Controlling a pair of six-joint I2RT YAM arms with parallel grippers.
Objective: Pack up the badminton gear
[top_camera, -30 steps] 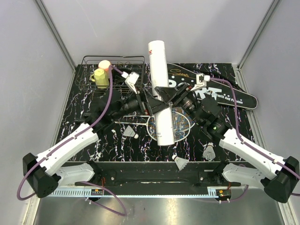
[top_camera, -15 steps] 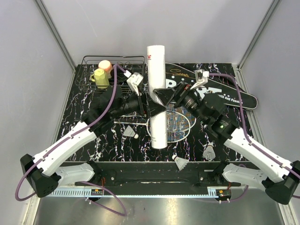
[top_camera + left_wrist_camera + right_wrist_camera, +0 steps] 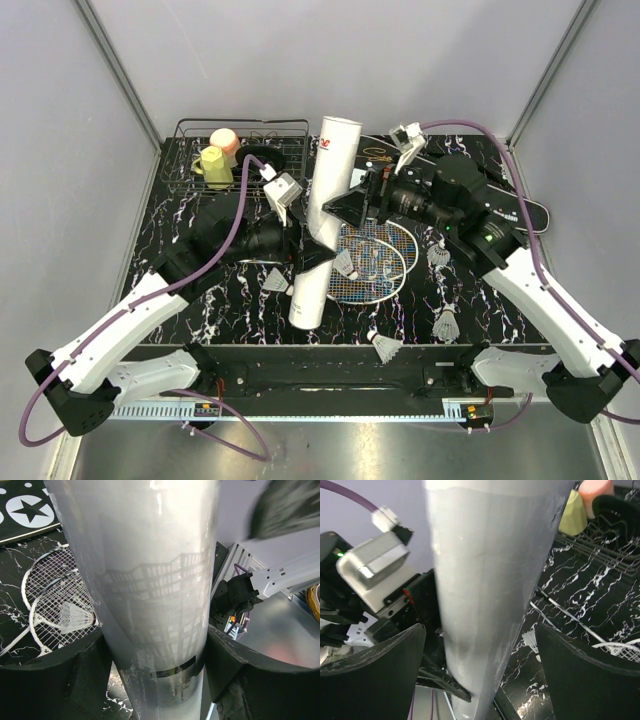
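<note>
Left tool (image 3: 310,255) is clamped on the long white tube (image 3: 335,160), low on its body. Left wrist view: both fingers (image 3: 75,680) sit hard against the tube wall, no gap.

Right tool (image 3: 347,207) is spread wide and straddles the same tube higher up. Right wrist view: its pads (image 3: 375,675) stand clear of the wall on both sides, no contact. Only the left arm carries the tube.

Tube is tilted, top end toward the far side and leaning right, lower end toward the near edge. Can't tell if the lower end touches the surface (image 3: 250,300).

Two rackets (image 3: 385,240) lie flat just right of the tube, heads overlapping. One shuttlecock (image 3: 345,265) lies on the strings, close to the tube.

Loose on the surface:
- second shuttlecock (image 3: 277,282), just left of the tube's lower part
- third shuttlecock (image 3: 437,253), right of the racket heads
- fourth shuttlecock (image 3: 445,323) and fifth shuttlecock (image 3: 385,347), near the front edge

Black "SPORT" bag (image 3: 528,214) lies at far right, mostly hidden under the right arm.

Wire basket (image 3: 190,180) sits at far left with a yellow cup (image 3: 212,165) and a pink cup (image 3: 225,138) in it.
</note>
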